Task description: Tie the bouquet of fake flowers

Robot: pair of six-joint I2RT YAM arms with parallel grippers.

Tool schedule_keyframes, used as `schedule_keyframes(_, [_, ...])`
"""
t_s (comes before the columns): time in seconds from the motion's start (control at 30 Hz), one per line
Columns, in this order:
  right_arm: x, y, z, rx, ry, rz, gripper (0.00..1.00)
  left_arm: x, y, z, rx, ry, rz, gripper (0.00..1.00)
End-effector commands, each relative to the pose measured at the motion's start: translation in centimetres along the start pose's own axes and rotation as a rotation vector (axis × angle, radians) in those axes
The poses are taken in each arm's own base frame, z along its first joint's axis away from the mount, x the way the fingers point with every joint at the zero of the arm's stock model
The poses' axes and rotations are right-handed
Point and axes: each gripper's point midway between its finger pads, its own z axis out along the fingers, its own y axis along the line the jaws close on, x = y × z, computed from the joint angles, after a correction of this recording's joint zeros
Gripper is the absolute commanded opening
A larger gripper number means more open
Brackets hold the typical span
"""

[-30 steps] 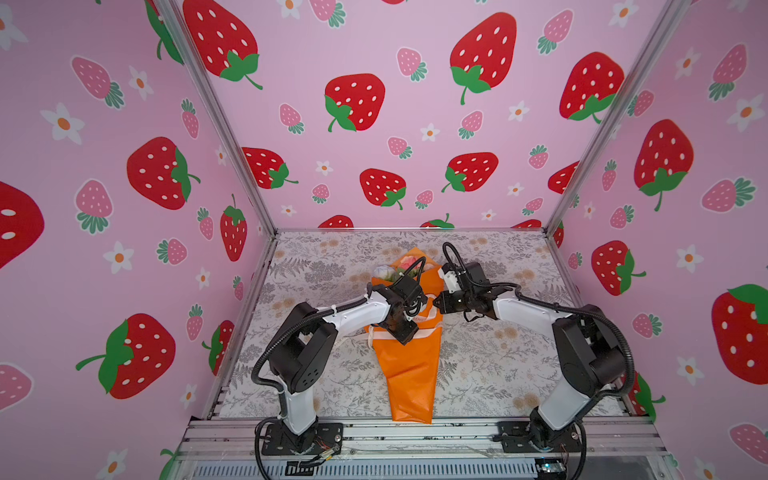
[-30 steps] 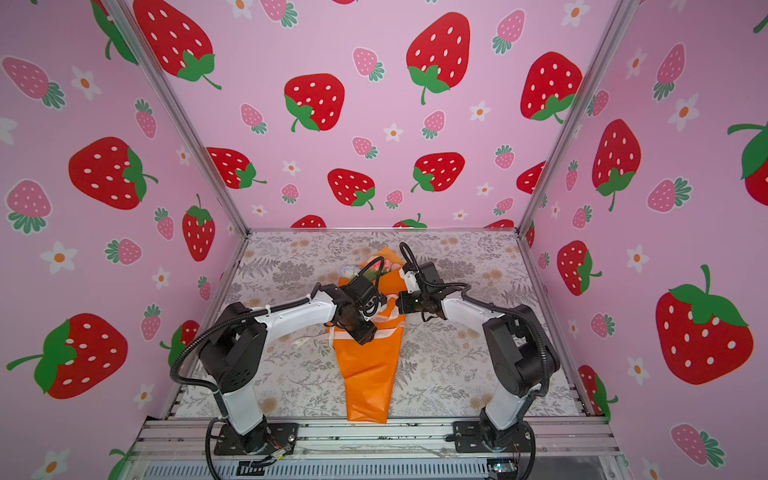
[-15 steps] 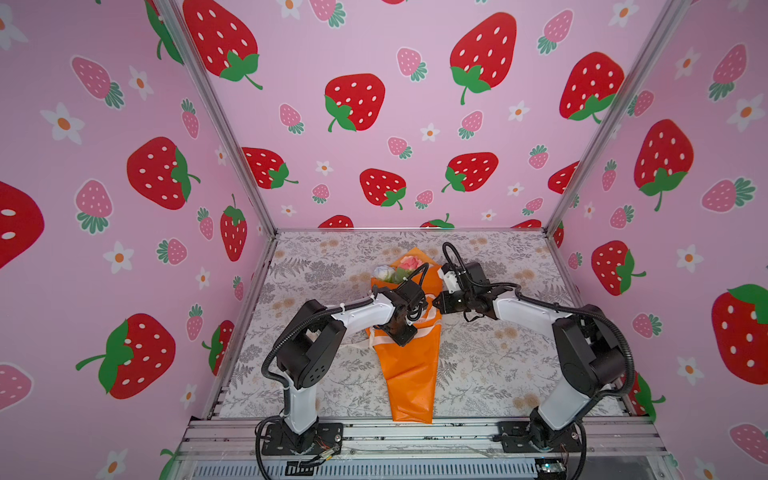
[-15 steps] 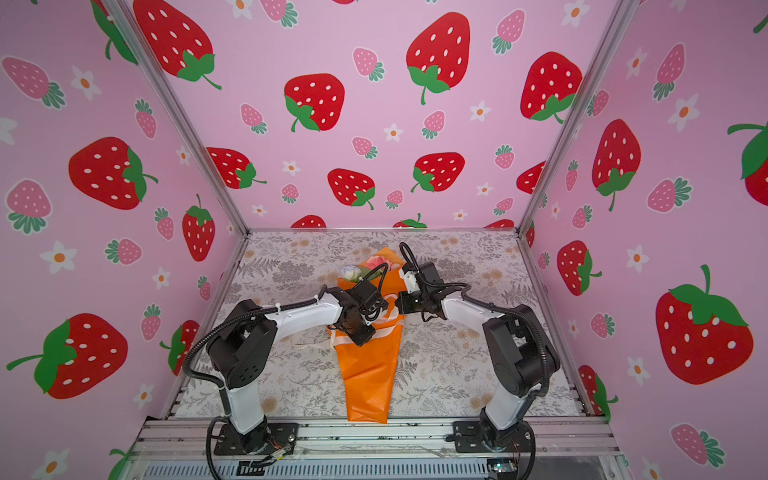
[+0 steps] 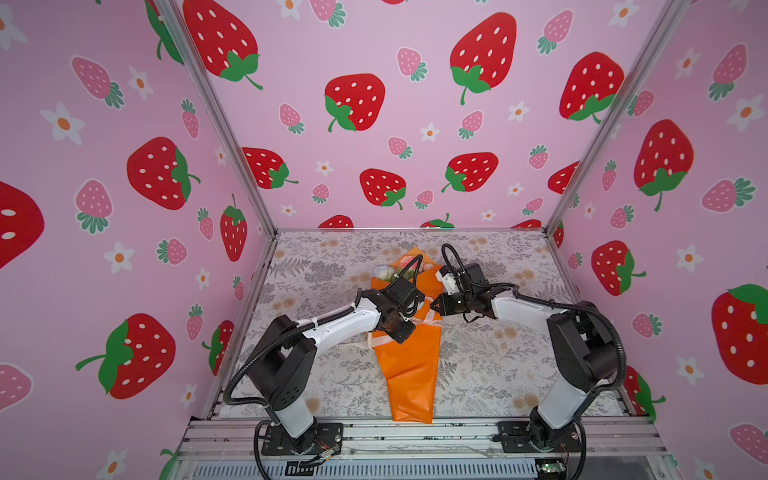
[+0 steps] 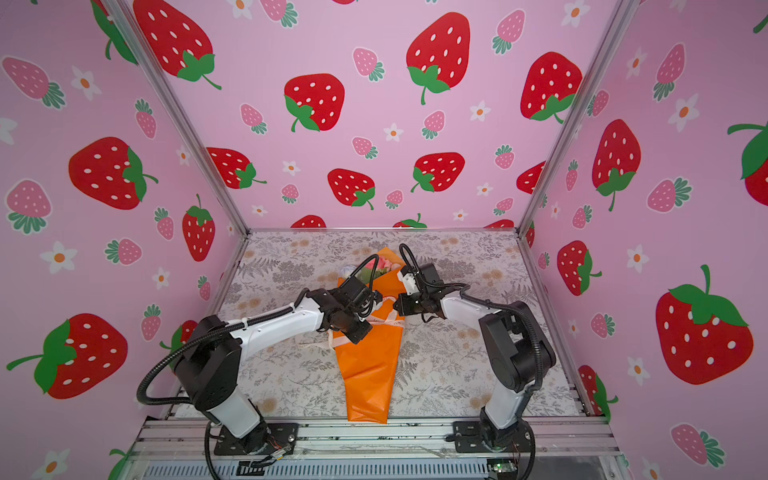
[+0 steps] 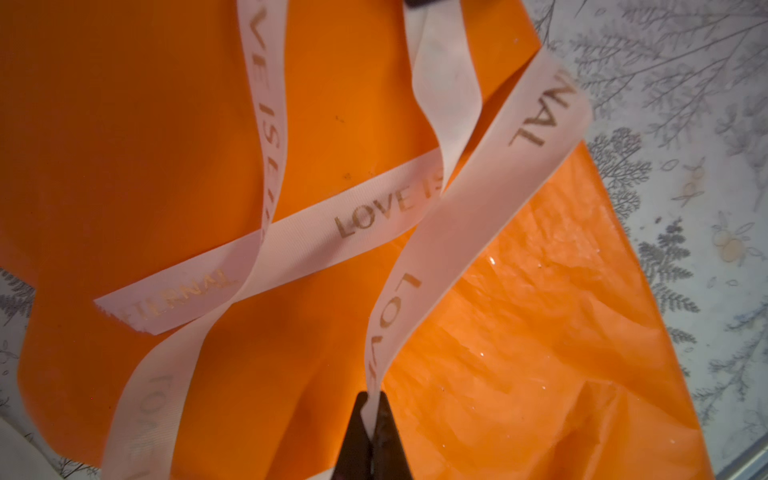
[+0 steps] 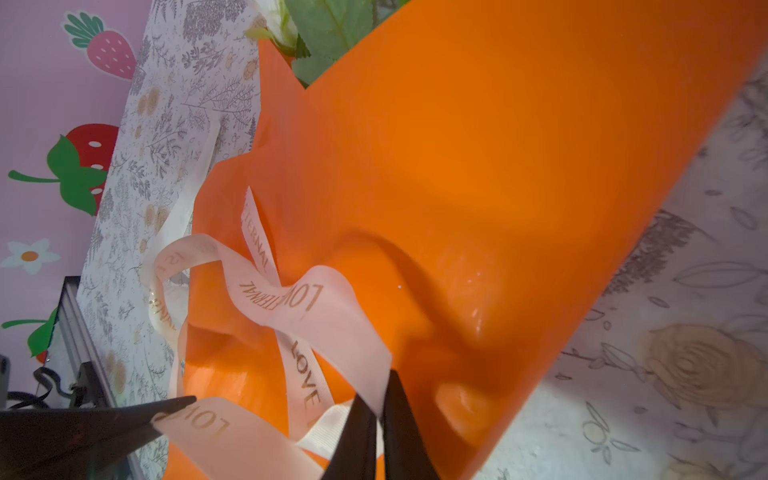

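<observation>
The bouquet of fake flowers [image 5: 390, 271] lies on the floral table, wrapped in an orange paper cone [image 5: 409, 374]. Its heads and green leaves [image 8: 328, 25] poke out at the far end. A cream ribbon [image 7: 374, 212] printed LOVE IS ETERNAL crosses loosely over the cone's middle [image 8: 299, 299]. My left gripper [image 7: 372, 409] is shut on one ribbon strand. My right gripper [image 8: 376, 399] is shut on another strand close by. In both top views the two grippers [image 5: 417, 320] [image 5: 433, 308] meet over the cone's right half. The stems are hidden inside the paper.
A loose ribbon tail [image 5: 353, 345] trails onto the table left of the cone. Pink strawberry walls [image 5: 374, 124] close in the back and both sides. An aluminium rail [image 5: 415, 432] with both arm bases runs along the front edge.
My left gripper's jaws have come together on a ribbon strand. The left wrist has shifted slightly, so more of the flower heads show. The right arm has hardly moved.
</observation>
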Motion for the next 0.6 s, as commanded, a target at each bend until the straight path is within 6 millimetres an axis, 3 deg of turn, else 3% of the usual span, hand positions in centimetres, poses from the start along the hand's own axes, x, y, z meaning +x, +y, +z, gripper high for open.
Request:
schedule_keyframes(0.0, [0.9, 1.6, 0.6, -0.122, 0.061, -0.031, 0.11, -0.8, 0.2, -0.7, -0.022, -0.055, -0.024, 0.00])
schedule_keyframes(0.23, [3.2, 3.8, 0.1, -0.238, 0.191, -0.148, 0.10, -1.8, 0.7, -1.6, -0.046, -0.105, -0.042, 0.00])
schedule_keyframes(0.37, [4.2, 4.0, -0.4, -0.239, 0.249, -0.188, 0.11, -2.0, 1.0, -1.4, -0.064, -0.101, -0.046, 0.00])
schedule_keyframes(0.47, [3.9, 3.5, -0.7, -0.184, 0.249, -0.191, 0.18, -2.0, 1.1, -1.2, -0.069, -0.096, -0.053, 0.00])
schedule_keyframes(0.57, [1.9, 1.8, -1.7, -0.021, 0.173, -0.156, 0.35, -2.0, 1.1, -1.1, -0.068, -0.094, -0.061, 0.00])
